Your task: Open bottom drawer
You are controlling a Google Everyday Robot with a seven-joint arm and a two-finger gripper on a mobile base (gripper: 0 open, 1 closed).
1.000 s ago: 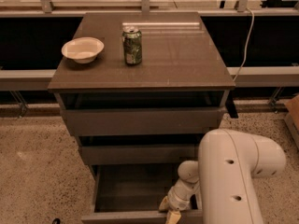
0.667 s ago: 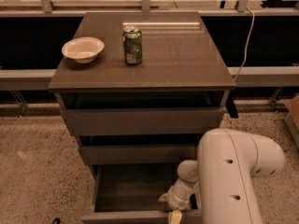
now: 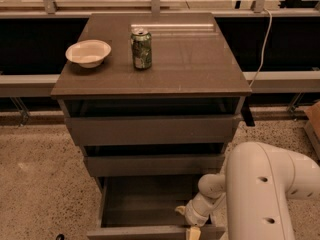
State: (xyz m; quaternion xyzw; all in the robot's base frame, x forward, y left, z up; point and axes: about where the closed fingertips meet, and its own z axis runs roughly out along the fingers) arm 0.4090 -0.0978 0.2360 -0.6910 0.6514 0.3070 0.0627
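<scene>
The bottom drawer (image 3: 145, 204), lowest of the three in the dark grey-brown cabinet (image 3: 150, 129), stands open toward the camera, showing a shallow, plain box with a bare floor behind its flat, handleless front. The hand (image 3: 187, 221) sits at the right end of that front's top edge, low in the view at the tip of the white arm (image 3: 260, 194); it is wide open, not gripping the front. On the tabletop (image 3: 200, 59) stand a white bowl (image 3: 88, 52) and a green can (image 3: 141, 48), near each other.
</scene>
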